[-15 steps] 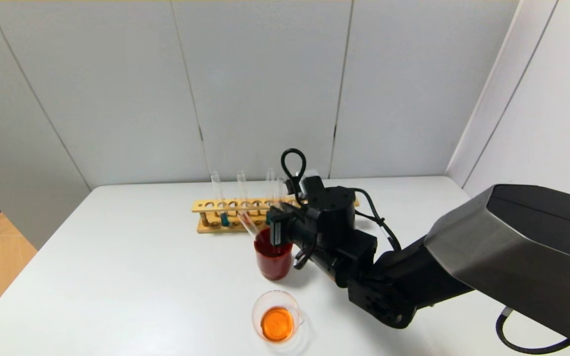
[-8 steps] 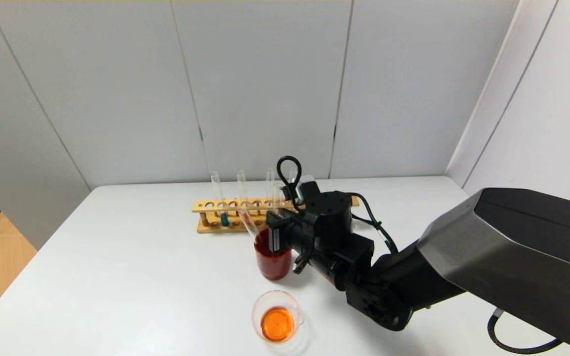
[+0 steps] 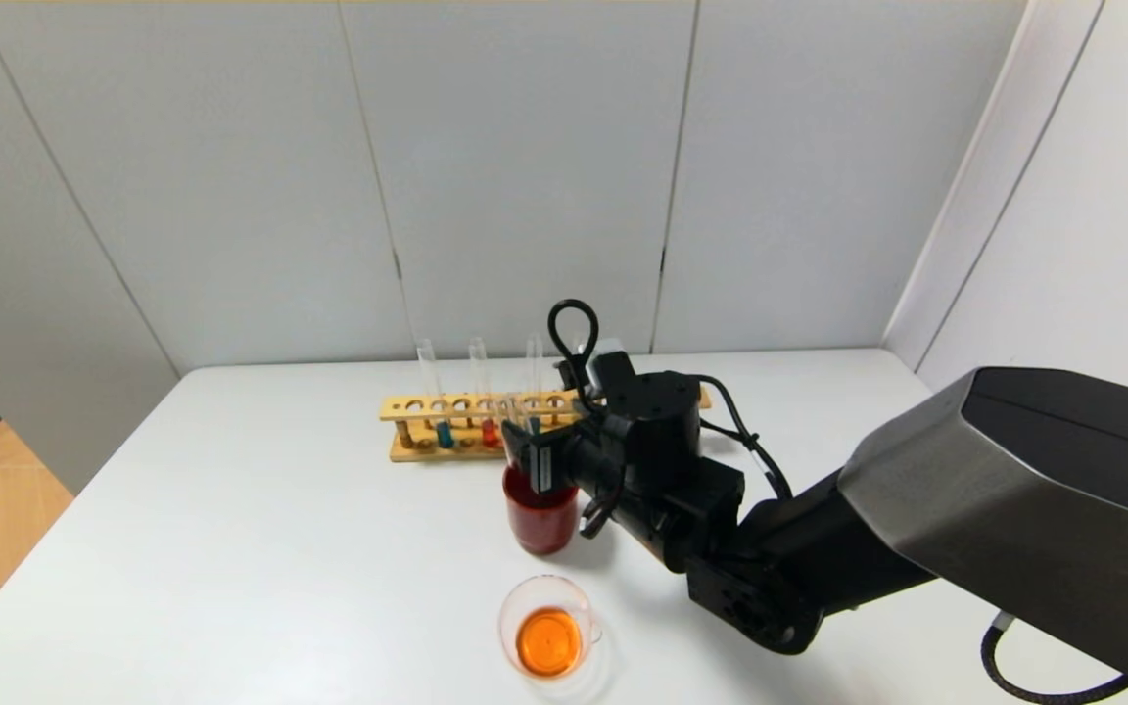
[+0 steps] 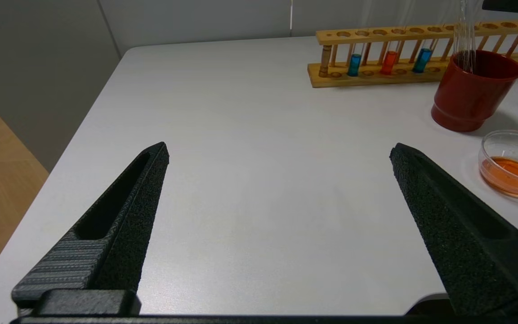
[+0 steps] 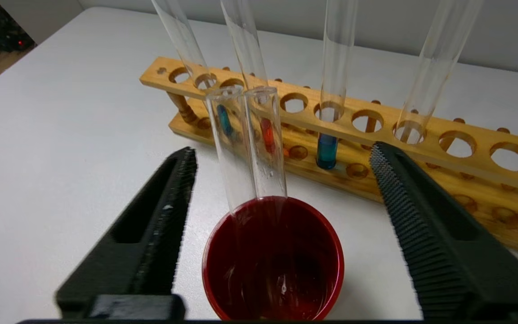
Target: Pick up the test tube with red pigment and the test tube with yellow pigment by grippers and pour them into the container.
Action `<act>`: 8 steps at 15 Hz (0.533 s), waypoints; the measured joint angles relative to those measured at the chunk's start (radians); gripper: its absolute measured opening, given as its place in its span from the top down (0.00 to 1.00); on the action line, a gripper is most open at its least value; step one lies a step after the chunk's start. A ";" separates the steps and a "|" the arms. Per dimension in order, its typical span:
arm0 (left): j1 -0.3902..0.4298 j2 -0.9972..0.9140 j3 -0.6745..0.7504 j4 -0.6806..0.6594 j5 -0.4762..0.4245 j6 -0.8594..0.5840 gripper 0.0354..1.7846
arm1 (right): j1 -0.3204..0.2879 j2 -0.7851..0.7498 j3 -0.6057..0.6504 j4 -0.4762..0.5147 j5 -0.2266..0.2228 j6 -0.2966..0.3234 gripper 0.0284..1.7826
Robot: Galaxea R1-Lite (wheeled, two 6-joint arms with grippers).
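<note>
The test tube with red pigment [image 3: 489,431] stands in the wooden rack [image 3: 407,406] between two teal tubes; it also shows in the left wrist view [image 4: 389,63] and the right wrist view [image 5: 266,135]. No tube with yellow liquid shows. Two empty clear tubes [image 5: 229,148] lean in the dark red cup [image 3: 541,519]. My right gripper [image 3: 525,452] hovers over that cup, open and empty [image 5: 281,153], one finger on each side of the tubes. The container [image 3: 503,622] holds orange liquid in front of the cup. My left gripper [image 4: 280,150] is open over bare table.
The rack [image 5: 477,144] runs across the table behind the red cup [image 5: 205,265] and holds a fourth clear tube [image 5: 425,76] whose bottom is hidden. The glass container [image 4: 493,144] sits close to the red cup [image 4: 470,99]. The left table edge drops to a wooden floor.
The clear tube that leaned steeply at the red cup now stands more upright inside it. My right gripper has shifted slightly left, and the red tube in the rack has come into sight.
</note>
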 joint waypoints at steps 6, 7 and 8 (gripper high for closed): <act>0.000 0.000 0.000 0.000 0.000 0.000 0.03 | -0.003 -0.143 0.006 0.013 -0.024 -0.001 0.02; 0.000 0.000 0.000 0.000 0.000 0.000 0.03 | -0.009 -0.189 0.006 0.023 -0.036 -0.016 0.02; 0.000 0.000 0.000 0.000 0.001 0.000 0.03 | -0.020 -0.242 0.006 0.035 -0.049 -0.042 0.02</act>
